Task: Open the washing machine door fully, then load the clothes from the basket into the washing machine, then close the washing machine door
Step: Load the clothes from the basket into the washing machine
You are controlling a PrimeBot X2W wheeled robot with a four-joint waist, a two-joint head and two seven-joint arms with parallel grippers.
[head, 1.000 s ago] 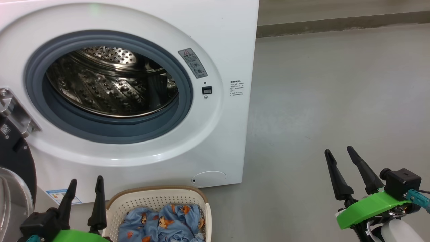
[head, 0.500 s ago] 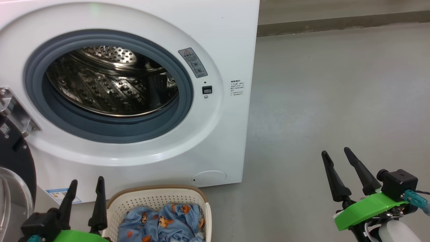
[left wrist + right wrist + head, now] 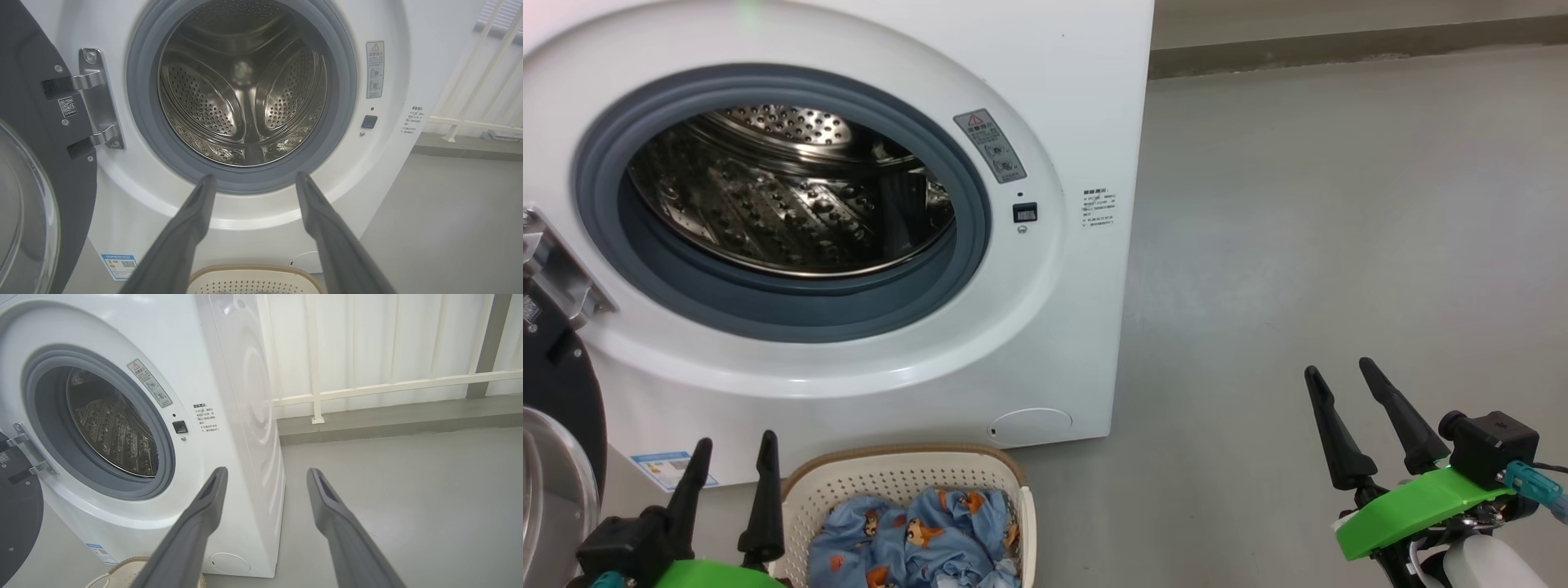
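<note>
Light blue fabric garments printed with orange-brown cartoon animals, the clothes [image 3: 915, 543], lie crumpled in the small cream-white perforated plastic basket [image 3: 849, 494] with a brown woven-look rim. It stands on the grey floor [image 3: 1339, 204] just in front of the big white front-loading washing machine [image 3: 1086, 98].

The large round black-rimmed washing machine door [image 3: 560, 392], with its clear glass bowl, hangs swung wide at the left on a metal hinge [image 3: 96, 102]. I see no cloth in the perforated steel drum [image 3: 245, 102] behind the grey rubber ring [image 3: 980, 229]. I judge the opening step done and loading not yet begun.

My left gripper [image 3: 734, 441] hovers just beside the basket's left edge, its two long dark fingers parted and holding nothing. My right gripper [image 3: 1338, 367] hangs well apart over bare floor, likewise parted and empty.

I expect the fabric to be light and limp: it will drape and trail, and a shallow pinch may lift one layer only. I would take hold at a raised fold near the middle of the heap, pinching deep enough to gather cloth and keeping clear of the basket's wall. The basket looks light and may slide or tip if cloth catches its rim.
</note>
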